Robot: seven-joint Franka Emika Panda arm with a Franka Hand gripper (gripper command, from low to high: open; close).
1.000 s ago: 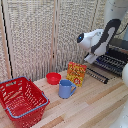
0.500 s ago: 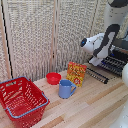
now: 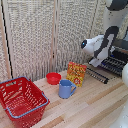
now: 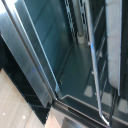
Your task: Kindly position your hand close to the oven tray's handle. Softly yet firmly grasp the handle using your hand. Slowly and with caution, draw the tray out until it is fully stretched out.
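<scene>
At the exterior view's right, the oven tray [image 3: 116, 64] shows as a dark rack of thin parallel bars inside the open toaster oven [image 3: 123, 56]. The oven's door [image 3: 98, 75] lies folded down in front of it, with its long dark bar along the outer edge. My white arm [image 3: 96, 47] bends down over the door, and the hand [image 3: 94, 62] is a small dark shape at the tray's front edge. Its fingers are too small to make out. The wrist view shows no fingers, only dark glass [image 4: 47, 47], a metal frame and thin rack wires [image 4: 93, 60] very close.
On the wooden table stand a red basket [image 3: 22, 100] at the exterior view's left, a red bowl [image 3: 53, 78], a blue mug [image 3: 65, 89] and a colourful box [image 3: 76, 73] close to the oven door. A slatted screen [image 3: 40, 35] closes the back.
My arm has sunk a little and moved closer to the oven's front. The objects on the table have not moved.
</scene>
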